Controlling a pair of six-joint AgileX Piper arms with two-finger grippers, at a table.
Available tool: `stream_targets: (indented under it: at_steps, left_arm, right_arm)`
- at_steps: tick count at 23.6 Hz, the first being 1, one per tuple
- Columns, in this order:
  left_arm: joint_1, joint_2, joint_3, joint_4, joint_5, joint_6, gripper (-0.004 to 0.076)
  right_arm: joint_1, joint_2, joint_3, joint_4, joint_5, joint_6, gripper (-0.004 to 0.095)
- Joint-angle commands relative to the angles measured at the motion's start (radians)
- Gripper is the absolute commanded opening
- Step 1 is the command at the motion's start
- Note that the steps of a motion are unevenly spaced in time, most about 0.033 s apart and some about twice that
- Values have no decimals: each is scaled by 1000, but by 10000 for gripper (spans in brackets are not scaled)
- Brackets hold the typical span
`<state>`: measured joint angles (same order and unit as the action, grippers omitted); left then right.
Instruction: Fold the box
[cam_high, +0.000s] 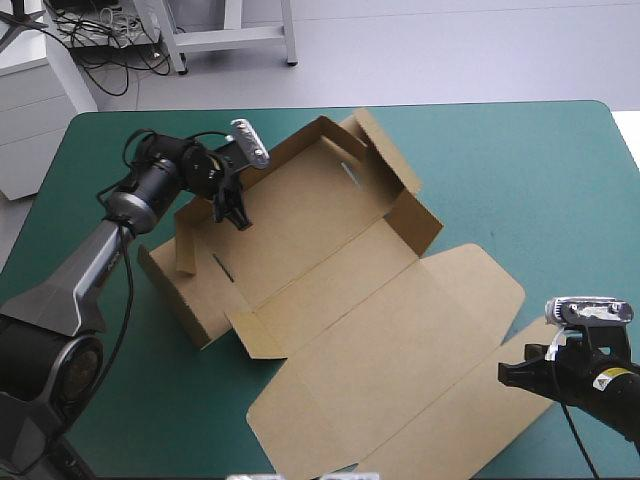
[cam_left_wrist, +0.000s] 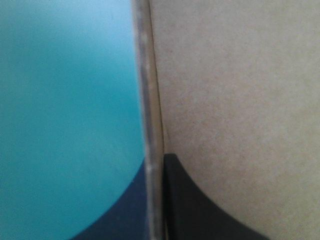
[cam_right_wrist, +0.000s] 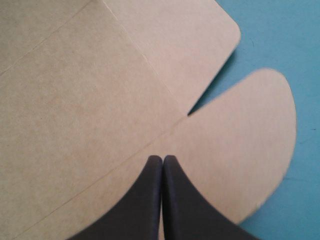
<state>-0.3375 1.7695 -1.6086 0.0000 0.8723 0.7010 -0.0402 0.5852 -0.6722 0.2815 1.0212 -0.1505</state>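
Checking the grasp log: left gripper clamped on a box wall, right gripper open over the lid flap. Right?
No. The right gripper is shut, not open: the right wrist view shows its fingers meeting in a pointed arch over the lid flap. The left gripper does clamp a box wall.

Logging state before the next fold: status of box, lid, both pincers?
box: open tray, walls raised.
lid: open, flat on the teal-green cover.
left pincer: shut on the box's wall.
right pincer: shut, fingers meeting, over the lid's rounded flap.
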Motion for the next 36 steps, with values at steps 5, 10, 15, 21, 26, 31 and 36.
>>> stream_targets:
  at_steps: [5, 10, 15, 21, 26, 31, 36]
  left_arm:
    - [-231, -47, -72, 133, -252, -6, -10]
    - [-398, -47, -72, 436, -410, -77, -10]
    - [-448, -47, -72, 527, -430, -187, -10]
    - [-489, -47, -70, 692, -407, -284, -10]
    - [-525, -47, -70, 889, -397, -420, -10]
    - [-536, -47, -70, 931, -395, -432, -10]
    - [-536, -27, -68, 1011, -359, -462, -10]
  right_arm:
    - [-2, 8, -25, 12, -46, -7, -20]
    - [-2, 8, -25, 8, -47, -7, -20]
    - [-2, 8, -25, 6, -45, -34, -20]
    - [-2, 8, -25, 8, -16, -34, -20]
    - [-2, 8, -25, 8, -14, -34, -20]
    - [-2, 8, -25, 12, -12, -34, -20]
    - [-2, 8, -25, 12, -12, -34, -20]
